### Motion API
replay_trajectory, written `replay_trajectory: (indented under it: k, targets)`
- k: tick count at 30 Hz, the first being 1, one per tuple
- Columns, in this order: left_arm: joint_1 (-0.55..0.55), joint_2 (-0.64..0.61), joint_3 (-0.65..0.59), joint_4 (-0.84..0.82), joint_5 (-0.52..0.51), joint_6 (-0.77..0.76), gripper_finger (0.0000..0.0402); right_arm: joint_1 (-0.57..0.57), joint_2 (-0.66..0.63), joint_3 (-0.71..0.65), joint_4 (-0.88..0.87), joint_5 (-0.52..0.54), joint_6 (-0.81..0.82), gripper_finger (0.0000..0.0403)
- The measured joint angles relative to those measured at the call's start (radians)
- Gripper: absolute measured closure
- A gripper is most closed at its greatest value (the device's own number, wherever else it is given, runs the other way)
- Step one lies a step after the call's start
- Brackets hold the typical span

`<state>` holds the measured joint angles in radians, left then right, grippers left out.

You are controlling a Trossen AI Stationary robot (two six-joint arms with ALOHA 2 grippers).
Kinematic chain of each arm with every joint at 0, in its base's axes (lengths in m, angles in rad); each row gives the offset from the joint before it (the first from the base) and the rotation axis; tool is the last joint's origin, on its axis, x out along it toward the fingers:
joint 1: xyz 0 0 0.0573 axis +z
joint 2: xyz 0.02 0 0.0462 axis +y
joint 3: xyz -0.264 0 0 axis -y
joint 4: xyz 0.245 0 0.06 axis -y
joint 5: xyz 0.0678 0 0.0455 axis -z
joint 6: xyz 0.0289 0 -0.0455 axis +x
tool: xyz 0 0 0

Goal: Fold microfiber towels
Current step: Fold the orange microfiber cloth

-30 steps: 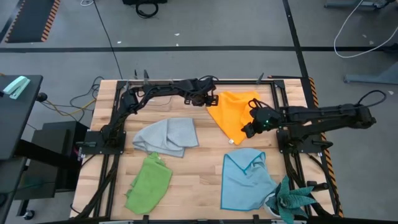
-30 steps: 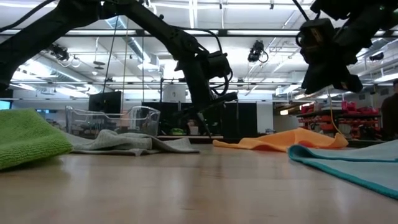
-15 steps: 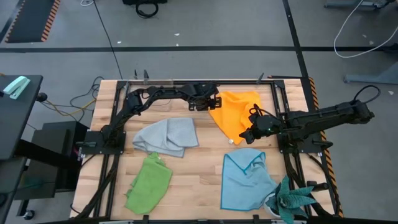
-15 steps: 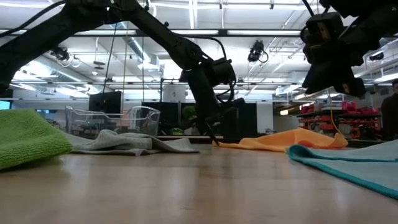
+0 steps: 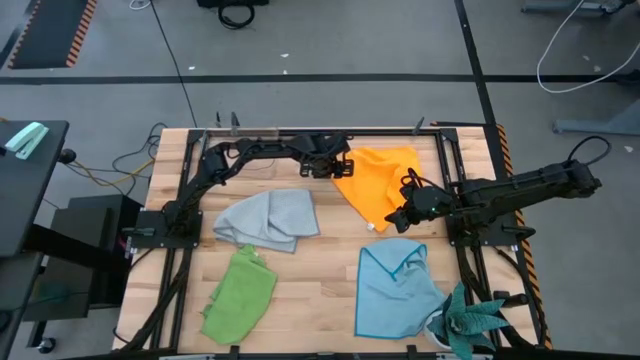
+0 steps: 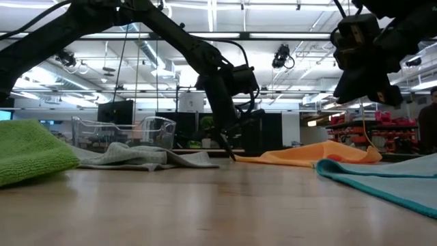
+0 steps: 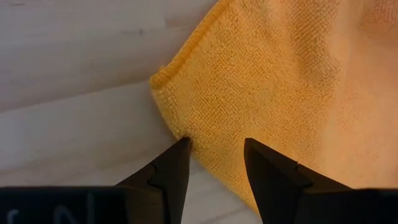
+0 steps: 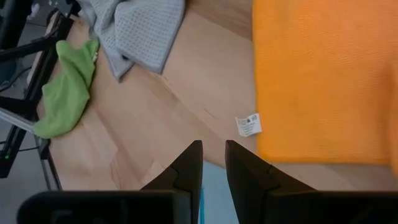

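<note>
Now the left pincer (image 7: 214, 155), fingers apart, straddles a hemmed corner of the orange-yellow towel (image 5: 378, 183) at the tabletop's (image 5: 320, 275) far middle; best to bite deep past that corded hem so the nubby pile can't slip. The right pincer (image 8: 212, 163) hovers narrowly parted, holding nothing, near the white tag (image 8: 249, 125) corner. Grey towel (image 5: 268, 219), lime green towel (image 5: 240, 293) and light blue towel (image 5: 398, 288) lie rumpled nearby.

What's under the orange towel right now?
The orange towel lies rumpled on the bare wooden table; only its white tag sticks out at a corner. Whatever lies beneath its middle is covered.
</note>
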<state>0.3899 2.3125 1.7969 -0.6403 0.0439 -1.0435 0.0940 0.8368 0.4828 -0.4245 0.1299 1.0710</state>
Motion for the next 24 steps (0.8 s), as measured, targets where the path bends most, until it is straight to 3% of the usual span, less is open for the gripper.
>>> replay_trajectory:
  k: [10,24]
  targets:
    - [0.029,-0.063,-0.002,-0.078,-0.093,0.009,0.0249,0.000,0.000,0.000,-0.034,0.000,-0.010,0.0325]
    - [0.051,-0.054,-0.002,-0.091,-0.096,-0.020,0.0258,-0.016,0.000,0.000,-0.037,0.000,-0.022,0.0325]
